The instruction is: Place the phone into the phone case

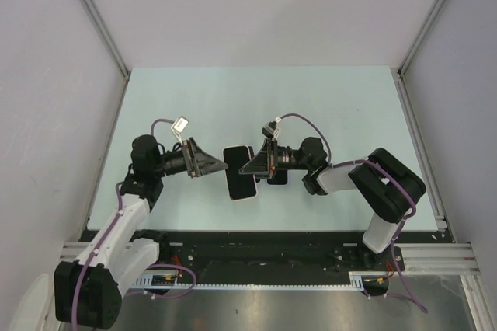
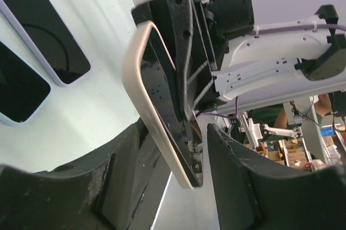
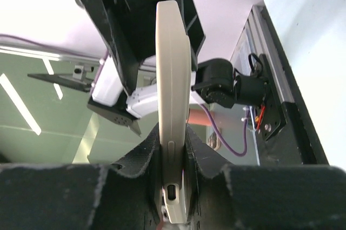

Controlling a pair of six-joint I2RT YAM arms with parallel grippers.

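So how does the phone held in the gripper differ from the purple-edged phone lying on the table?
The held phone has a cream-white rim; the table phone has a pale lilac one. The held phone is clamped edge-on in the right gripper, with its end between the spread fingers of the left gripper; the table phone lies flat, screen up, with nothing touching it. Both show dark glossy faces.

The phone case (image 3: 172, 106) is held roughly level in the middle, up off the surface (image 1: 233, 98), between the right jaws. The left jaws sit either side of its left end. A phone (image 1: 241, 172) lies flat underneath, with another phone (image 1: 279, 179) just right of it.
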